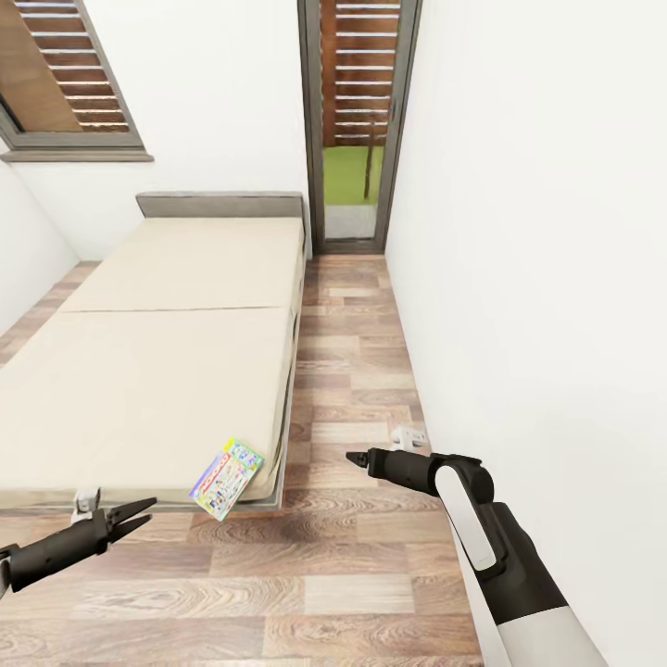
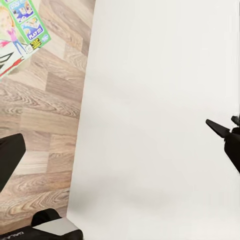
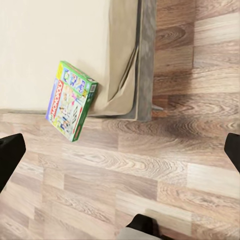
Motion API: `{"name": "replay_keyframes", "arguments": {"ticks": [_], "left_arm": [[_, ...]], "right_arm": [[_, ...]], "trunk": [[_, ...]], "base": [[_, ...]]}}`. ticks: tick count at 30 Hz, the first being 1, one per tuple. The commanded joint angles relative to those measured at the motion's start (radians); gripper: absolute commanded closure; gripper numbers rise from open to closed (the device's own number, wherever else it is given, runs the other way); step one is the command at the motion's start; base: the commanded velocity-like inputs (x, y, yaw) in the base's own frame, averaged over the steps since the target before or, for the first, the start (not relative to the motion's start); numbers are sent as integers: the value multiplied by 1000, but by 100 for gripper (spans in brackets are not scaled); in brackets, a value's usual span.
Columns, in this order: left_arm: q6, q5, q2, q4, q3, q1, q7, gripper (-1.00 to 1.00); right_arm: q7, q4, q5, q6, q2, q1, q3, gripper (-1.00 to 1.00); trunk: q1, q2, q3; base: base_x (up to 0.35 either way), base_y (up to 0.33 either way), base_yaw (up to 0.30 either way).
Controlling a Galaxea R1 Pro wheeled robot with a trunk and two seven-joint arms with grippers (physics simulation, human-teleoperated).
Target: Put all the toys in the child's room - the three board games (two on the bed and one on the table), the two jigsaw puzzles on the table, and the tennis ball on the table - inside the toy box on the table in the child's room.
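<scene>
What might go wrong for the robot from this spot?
The board game sits at the bed corner, partly overhanging the edge, so a clumsy nudge might tip it onto the floor. The right gripper hangs close to the white wall, so a wide swing may scrape it.

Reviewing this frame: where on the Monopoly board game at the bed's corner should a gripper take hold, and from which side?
Probably the overhanging end of the Monopoly board game. It lies flat at the near corner of the bed, with one end past the edge above the floor. A gripper coming from the floor side could likely close over its thin faces there; the left gripper is nearer, with its jaws open.
</scene>
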Motion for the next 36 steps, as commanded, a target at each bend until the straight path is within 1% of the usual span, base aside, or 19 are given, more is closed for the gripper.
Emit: {"name": "replay_keyframes", "arguments": {"ticks": [1, 4, 6, 10, 16, 36], "left_arm": [[11, 2, 5, 0, 5, 0, -11, -100], [16, 0, 18, 1, 33, 0, -55, -100], [18, 0, 21, 1, 50, 0, -69, -100], [20, -2, 24, 1, 65, 0, -75, -100], [22, -2, 25, 2, 71, 0, -75, -100], [22, -3, 24, 2, 72, 0, -72, -100]], "right_arm": [[4, -1, 4, 4, 0, -1, -1, -100], [4, -1, 4, 4, 1, -1, -1, -100], [4, -1, 4, 4, 1, -1, -1, -100], [4, -1, 4, 4, 0, -1, -1, -100], [4, -1, 4, 4, 0, -1, -2, -100], [4, -1, 4, 4, 1, -1, 0, -100]], "trunk": [[0, -1, -3], [0, -1, -8], [0, -1, -11], [0, -1, -17], [0, -1, -27], [0, -1, -60]], "base": [[0, 0, 0], [0, 0, 0], [0, 0, 0], [0, 0, 0], [0, 0, 0], [0, 0, 0]]}}
